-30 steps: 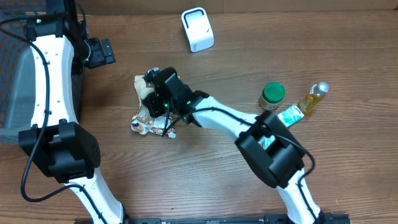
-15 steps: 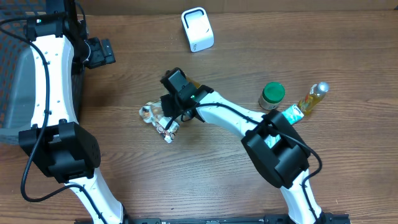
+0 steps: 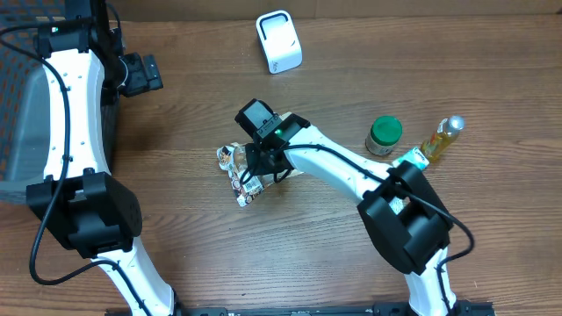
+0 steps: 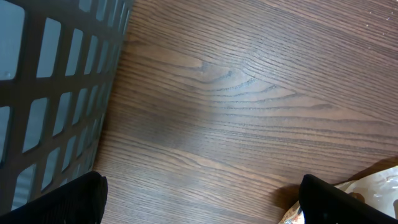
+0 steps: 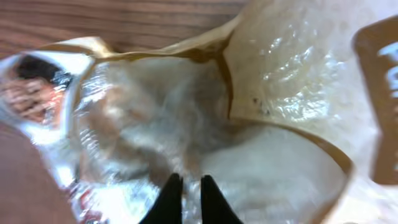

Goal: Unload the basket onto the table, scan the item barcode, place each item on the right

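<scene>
The item is a crinkly clear and cream snack bag near the table's middle; a barcode shows on it. My right gripper sits over the bag's right side. In the right wrist view the right gripper has its fingers nearly together on a fold of the bag, which fills the frame. The white scanner stands at the back of the table, well away from the bag. At the far left my left gripper is open, and in its wrist view the left gripper hovers over bare wood.
A dark mesh basket stands at the left edge, seen close in the left wrist view as the basket. On the right stand a green-lidded jar, a yellow bottle and a green packet.
My right gripper has moved the bag to the right and a little toward the front of the table. The left arm has stayed still.
</scene>
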